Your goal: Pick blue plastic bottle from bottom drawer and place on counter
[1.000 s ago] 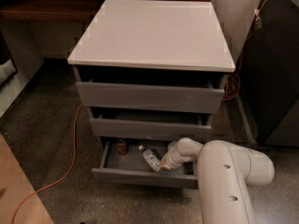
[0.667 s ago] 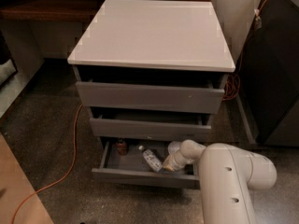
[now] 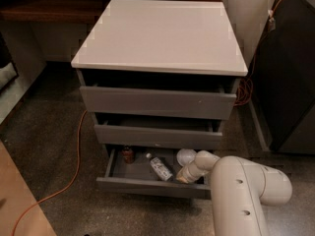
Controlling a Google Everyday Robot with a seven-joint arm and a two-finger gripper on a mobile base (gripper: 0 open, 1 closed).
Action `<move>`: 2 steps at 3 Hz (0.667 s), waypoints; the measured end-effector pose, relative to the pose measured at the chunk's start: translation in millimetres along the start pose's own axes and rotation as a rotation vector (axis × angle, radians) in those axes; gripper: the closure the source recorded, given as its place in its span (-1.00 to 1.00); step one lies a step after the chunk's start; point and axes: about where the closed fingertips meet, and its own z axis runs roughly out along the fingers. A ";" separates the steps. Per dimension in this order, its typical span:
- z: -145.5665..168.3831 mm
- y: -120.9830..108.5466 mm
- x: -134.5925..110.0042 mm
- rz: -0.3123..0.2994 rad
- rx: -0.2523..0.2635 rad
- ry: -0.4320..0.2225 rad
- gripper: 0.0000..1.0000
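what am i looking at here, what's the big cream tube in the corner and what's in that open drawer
The cream tube is a robot's arm. The robot has one arm, and it ends in a two-finger gripper. There is only one view, taken from above and in front of a grey cabinet, looking down.

The gripper is down inside the open bottom drawer, just to the right of a small blue plastic bottle. The bottle lies on its side on the drawer floor and has not been lifted. The drawer also holds a short red-brown can at the left and a white bowl at the back.

The white counter on top of the cabinet is where the bottle is meant to go. An orange cable runs along the floor to the left.
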 end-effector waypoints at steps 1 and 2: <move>5.2 1.1 10.1 0.020 -0.007 0.009 1.00; 3.2 3.1 9.3 0.022 -0.013 0.012 1.00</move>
